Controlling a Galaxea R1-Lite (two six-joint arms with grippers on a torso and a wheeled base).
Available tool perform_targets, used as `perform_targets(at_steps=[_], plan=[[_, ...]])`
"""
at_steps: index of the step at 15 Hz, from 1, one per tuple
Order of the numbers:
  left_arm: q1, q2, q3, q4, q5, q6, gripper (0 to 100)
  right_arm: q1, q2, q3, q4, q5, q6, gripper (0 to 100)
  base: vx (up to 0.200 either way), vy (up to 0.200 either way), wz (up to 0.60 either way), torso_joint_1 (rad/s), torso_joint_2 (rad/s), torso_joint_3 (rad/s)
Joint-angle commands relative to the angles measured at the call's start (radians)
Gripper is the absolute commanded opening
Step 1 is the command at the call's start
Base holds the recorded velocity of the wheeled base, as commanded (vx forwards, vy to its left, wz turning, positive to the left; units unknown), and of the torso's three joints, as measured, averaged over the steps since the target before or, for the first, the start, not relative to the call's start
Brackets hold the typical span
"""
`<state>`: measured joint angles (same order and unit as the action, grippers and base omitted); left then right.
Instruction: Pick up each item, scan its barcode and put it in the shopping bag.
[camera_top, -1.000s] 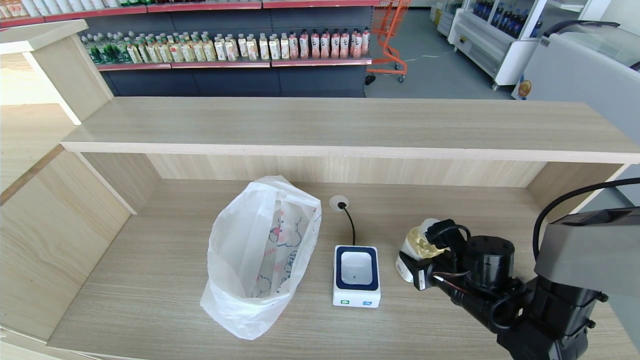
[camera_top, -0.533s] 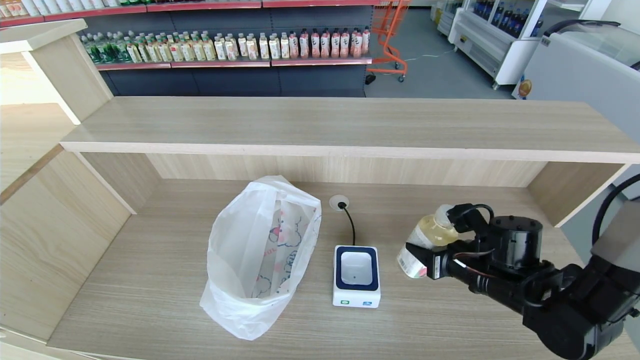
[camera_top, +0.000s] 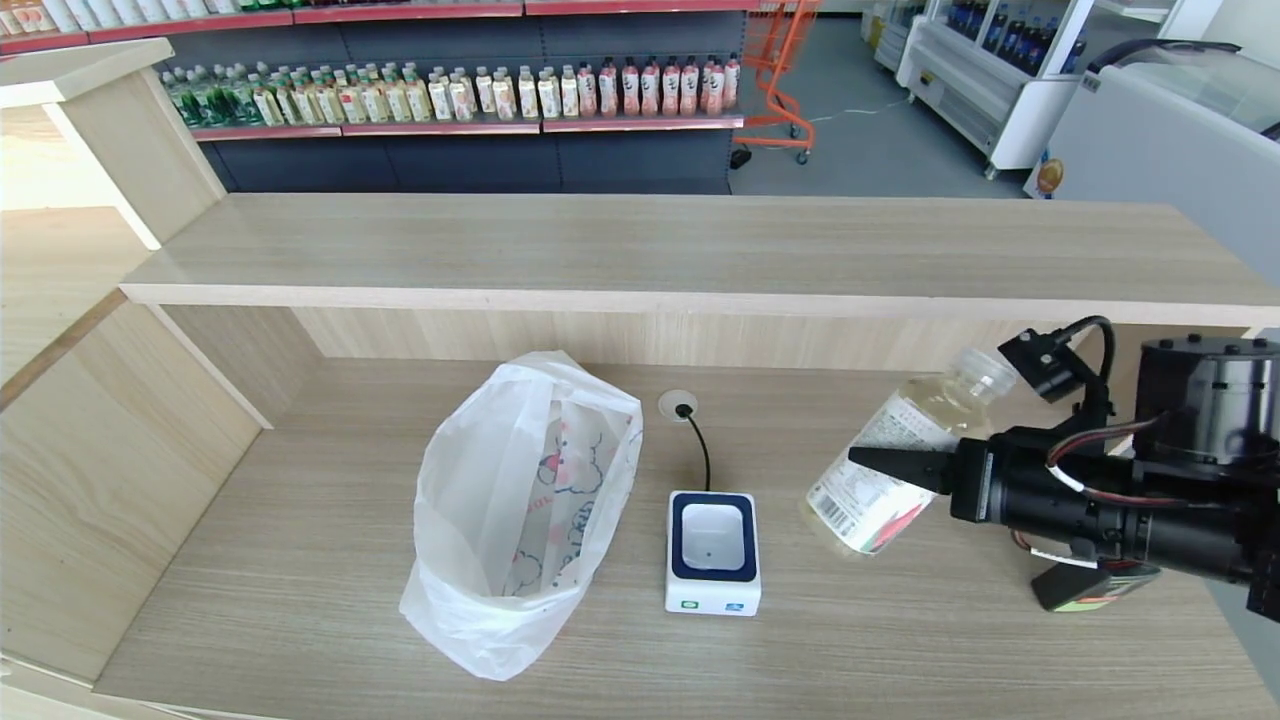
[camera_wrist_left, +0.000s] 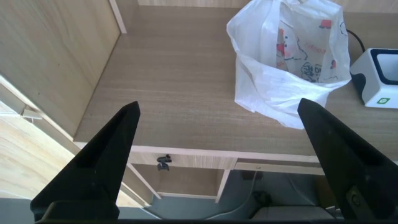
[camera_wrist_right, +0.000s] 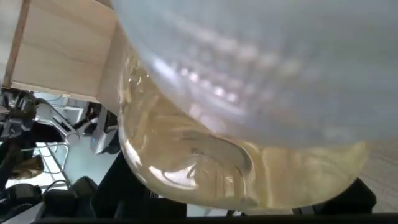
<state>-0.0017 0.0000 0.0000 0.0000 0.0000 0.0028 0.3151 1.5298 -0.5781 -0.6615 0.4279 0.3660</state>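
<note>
Counter (camera_top: 300, 560) below, the right hand (camera_top: 885, 462) holds the bottle (camera_top: 860, 505), apparently raised higher than before; left hand (camera_wrist_left: 217, 165) spread wide.

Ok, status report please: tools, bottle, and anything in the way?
Right tool shut on bottle, tilted, right of scanner. Left tool open, near bag. Nothing between bottle and scanner.

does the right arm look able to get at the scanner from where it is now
Probably yes. The right claw holds the bottle tilted just right of the scanner, with only bare counter between them; the shopping bag stands on the scanner's other side, out of the way.
</note>
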Motion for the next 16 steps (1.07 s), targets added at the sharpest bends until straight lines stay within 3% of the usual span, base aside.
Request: perform_targets(at_steps=[1, 7, 11, 15, 16], plan=[[0.000, 0.002, 0.000, 0.000, 0.000, 0.000, 100, 0.084, -0.142, -0.011, 0.022, 0.035, 0.074, 0, 0.000, 0.000, 0.00, 0.000, 0.00, 0.000], [0.000, 0.002, 0.000, 0.000, 0.000, 0.000, 100, 0.110, -0.195, 0.006, 0.043, 0.281, 0.068, 0, 0.000, 0.000, 0.00, 0.000, 0.00, 0.000], [0.000, 0.002, 0.000, 0.000, 0.000, 0.000, 100, 0.113, -0.186, 0.026, 0.046, 0.368, -0.007, 0, 0.000, 0.000, 0.00, 0.000, 0.00, 0.000], [0.000, 0.002, 0.000, 0.000, 0.000, 0.000, 100, 0.113, -0.227, 0.034, 0.226, 0.397, -0.067, 0, 0.000, 0.000, 0.00, 0.000, 0.00, 0.000], [0.000, 0.002, 0.000, 0.000, 0.000, 0.000, 100, 0.108, -0.231, 0.044, 0.299, 0.397, -0.171, 0, 0.000, 0.000, 0.00, 0.000, 0.00, 0.000]])
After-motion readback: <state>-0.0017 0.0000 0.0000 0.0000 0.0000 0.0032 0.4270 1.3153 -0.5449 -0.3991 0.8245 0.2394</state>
